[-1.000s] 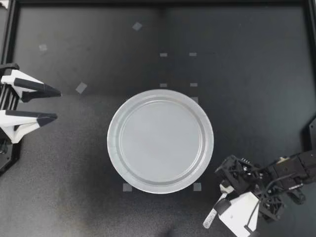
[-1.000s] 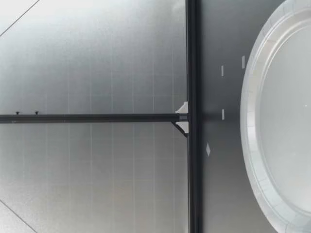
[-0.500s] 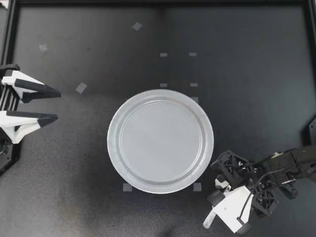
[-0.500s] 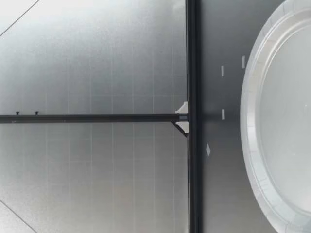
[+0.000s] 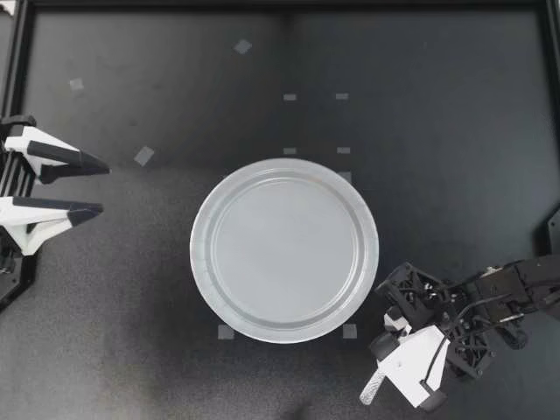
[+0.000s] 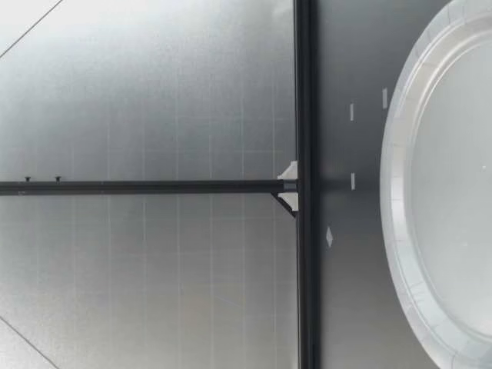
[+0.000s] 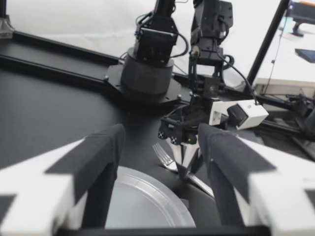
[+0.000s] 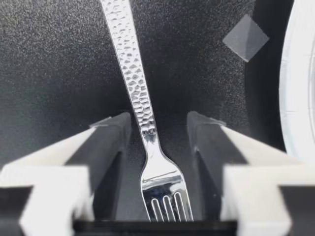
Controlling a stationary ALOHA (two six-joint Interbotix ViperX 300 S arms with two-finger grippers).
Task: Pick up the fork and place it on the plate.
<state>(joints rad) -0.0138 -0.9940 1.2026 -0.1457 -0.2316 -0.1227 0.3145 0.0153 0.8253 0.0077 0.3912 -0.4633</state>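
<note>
A grey round plate [image 5: 199,252] lies in the middle of the black table. The metal fork [image 5: 372,387] lies on the table near the plate's front right, its hammered handle sticking out from under my right gripper [image 5: 396,350]. In the right wrist view the fork [image 8: 135,83] lies between the lowered fingers of the right gripper [image 8: 158,123], which is open; one pad is close to the neck and a gap shows at the other. My left gripper [image 5: 103,186] stands open and empty at the table's left edge. From it I see the fork [image 7: 165,156] beside the plate [image 7: 172,194].
Small grey tape squares [image 5: 143,156] dot the table, two by the plate's front edge [image 5: 349,331]. A black frame rail [image 6: 305,184] borders the table. The plate's rim [image 6: 400,231] shows at the right side of the low view; no gripper shows there.
My right gripper has shifted slightly over the fork and its fingers have narrowed around the neck. The left arm, the plate and the fork have not moved.
</note>
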